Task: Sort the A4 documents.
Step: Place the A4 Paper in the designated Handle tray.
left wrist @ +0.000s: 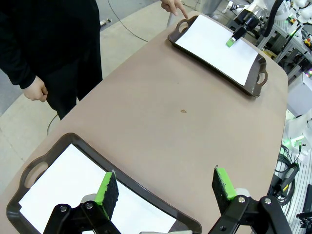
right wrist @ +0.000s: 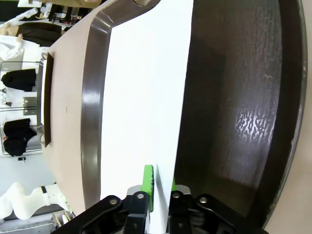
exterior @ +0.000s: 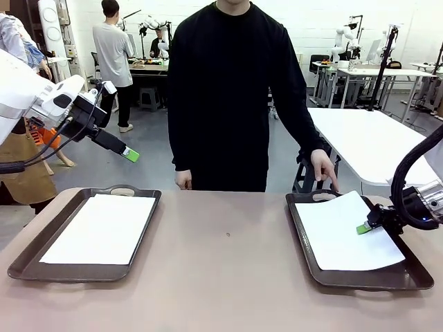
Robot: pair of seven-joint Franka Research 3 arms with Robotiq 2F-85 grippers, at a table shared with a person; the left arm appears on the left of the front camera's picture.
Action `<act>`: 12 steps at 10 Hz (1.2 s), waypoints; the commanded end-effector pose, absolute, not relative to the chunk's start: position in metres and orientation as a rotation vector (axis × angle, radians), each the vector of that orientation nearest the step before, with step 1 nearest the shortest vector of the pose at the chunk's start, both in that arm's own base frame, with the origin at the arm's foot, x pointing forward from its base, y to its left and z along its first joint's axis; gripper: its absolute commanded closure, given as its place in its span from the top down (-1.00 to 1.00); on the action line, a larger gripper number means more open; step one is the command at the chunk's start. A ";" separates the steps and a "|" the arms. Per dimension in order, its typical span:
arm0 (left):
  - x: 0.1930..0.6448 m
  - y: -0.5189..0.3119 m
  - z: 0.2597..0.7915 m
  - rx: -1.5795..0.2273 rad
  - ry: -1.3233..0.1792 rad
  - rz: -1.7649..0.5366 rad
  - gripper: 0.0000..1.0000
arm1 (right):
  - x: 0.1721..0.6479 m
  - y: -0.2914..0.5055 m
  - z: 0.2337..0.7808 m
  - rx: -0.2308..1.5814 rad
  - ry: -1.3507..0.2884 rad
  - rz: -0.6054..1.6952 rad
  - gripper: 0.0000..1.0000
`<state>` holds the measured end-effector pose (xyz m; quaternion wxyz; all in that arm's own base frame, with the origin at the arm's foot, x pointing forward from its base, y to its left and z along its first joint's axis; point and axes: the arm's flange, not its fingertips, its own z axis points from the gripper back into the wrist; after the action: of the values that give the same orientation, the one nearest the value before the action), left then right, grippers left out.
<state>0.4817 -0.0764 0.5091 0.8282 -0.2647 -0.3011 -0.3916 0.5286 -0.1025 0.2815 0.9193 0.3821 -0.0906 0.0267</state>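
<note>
Right tray (exterior: 304, 238): sheet (exterior: 342, 232) seemingly between gripper (exterior: 365, 227).

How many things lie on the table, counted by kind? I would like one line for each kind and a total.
Dark brown trays: 2, the left tray and the right tray
White paper sheets: 2, the sheet in the left tray and the sheet in the right tray
Total: 4
</note>
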 end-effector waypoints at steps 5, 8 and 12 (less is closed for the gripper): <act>0.481 -0.076 0.508 -0.577 -0.660 -0.841 1.00 | 0.506 -0.095 0.315 0.571 -0.176 0.073 0.46; 0.481 -0.076 0.508 -0.577 -0.660 -0.841 1.00 | 0.502 -0.103 0.323 0.553 -0.184 0.047 1.00; 0.481 -0.076 0.508 -0.577 -0.660 -0.841 1.00 | 0.497 -0.105 0.327 0.592 -0.196 0.067 1.00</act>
<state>0.4817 -0.0764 0.5091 0.8282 -0.2647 -0.3011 -0.3916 0.5052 -0.1059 0.3266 0.9523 0.2861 -0.0990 0.0371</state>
